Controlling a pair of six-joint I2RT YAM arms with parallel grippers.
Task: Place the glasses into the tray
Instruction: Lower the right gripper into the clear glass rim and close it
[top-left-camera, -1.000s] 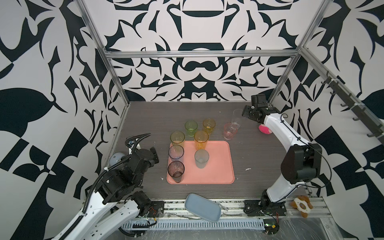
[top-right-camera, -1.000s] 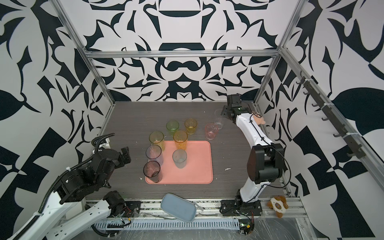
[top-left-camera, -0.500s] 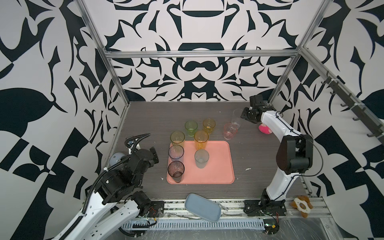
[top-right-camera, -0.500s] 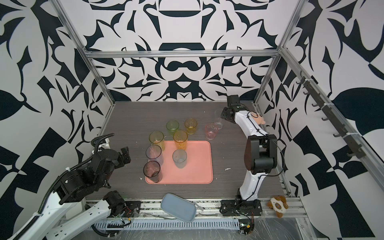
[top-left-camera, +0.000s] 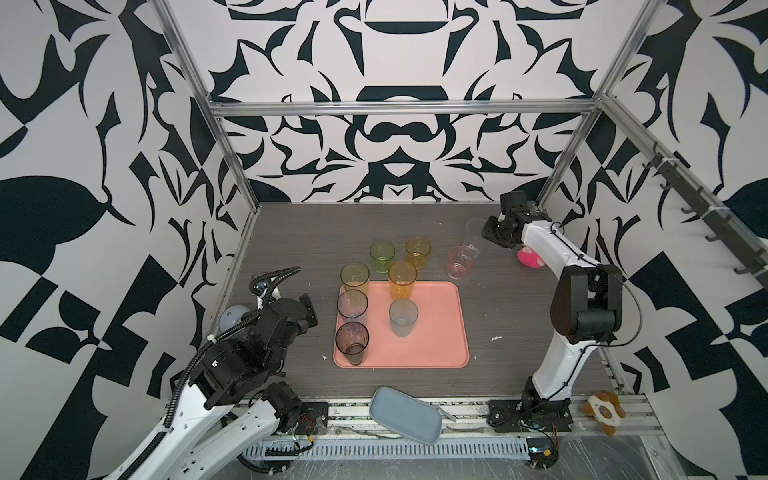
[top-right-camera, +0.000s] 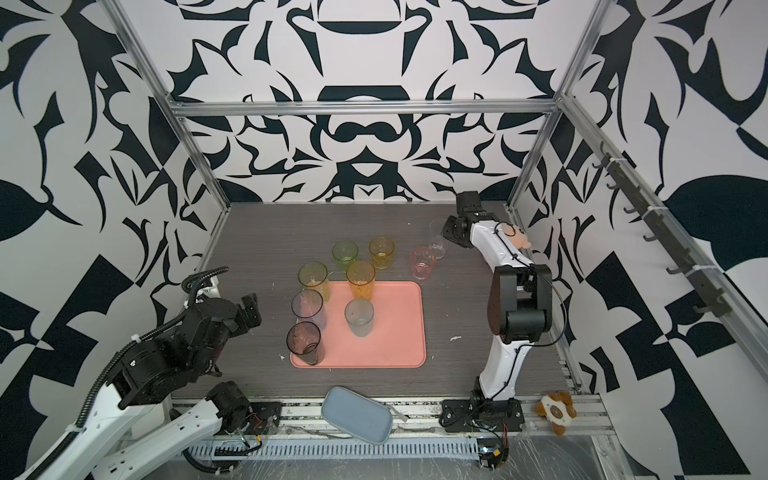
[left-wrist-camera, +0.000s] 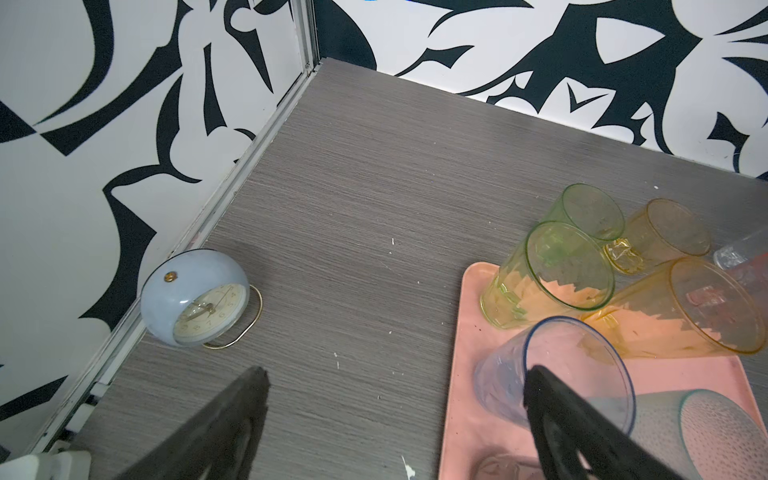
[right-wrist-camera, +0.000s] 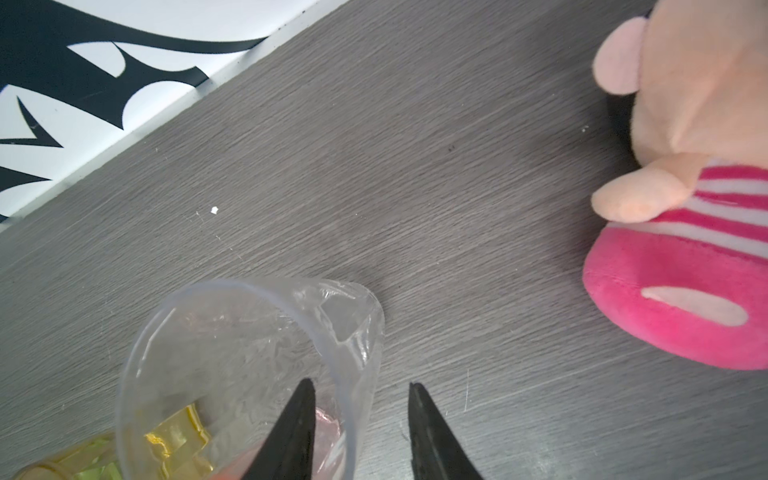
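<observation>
On the table (right-wrist-camera: 415, 166), far right, the right gripper (right-wrist-camera: 359, 382) stands narrow astride the clear glass (right-wrist-camera: 232, 340) wall, not pinching; the left gripper (left-wrist-camera: 397, 370) is wide open.

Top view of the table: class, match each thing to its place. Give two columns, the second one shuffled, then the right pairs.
Things:
1 dark grey glass
2 clear glass
3 clock
4 blue dish

Places:
A on the front rail
B rim between the fingers of the right hand
C beside the left wall
D in the front left corner of the tray

Pairs: 1-D, 2-B, 3-C, 4-A.
</observation>
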